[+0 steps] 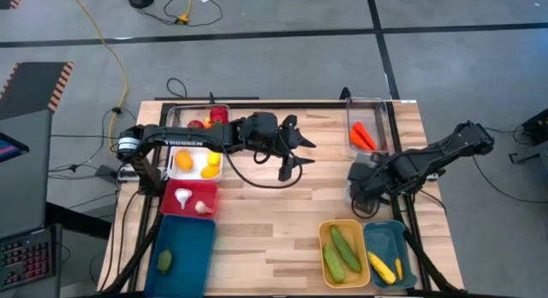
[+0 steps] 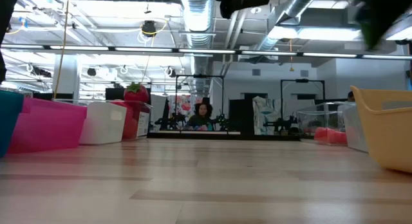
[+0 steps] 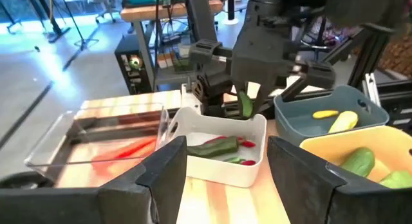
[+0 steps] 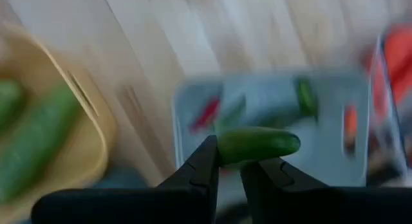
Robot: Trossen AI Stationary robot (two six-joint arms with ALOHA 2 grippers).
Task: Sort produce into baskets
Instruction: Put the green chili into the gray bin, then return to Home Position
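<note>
Right wrist view shows the right gripper (image 4: 228, 161) pinching a small green chilli (image 4: 259, 144) above a white tray (image 4: 193, 98) holding more chillies, though blur smears the tray's contents. In the high view that tray is almost wholly hidden beneath the right arm at about 3 o'clock on the table (image 1: 274, 204), just below the clear basket of carrots (image 1: 362, 137). The left gripper (image 1: 295, 152) hangs half open and empty over the table near 12 o'clock. Two cucumbers (image 1: 341, 253) lie in the yellow basket (image 1: 324, 232) at 5 o'clock.
</note>
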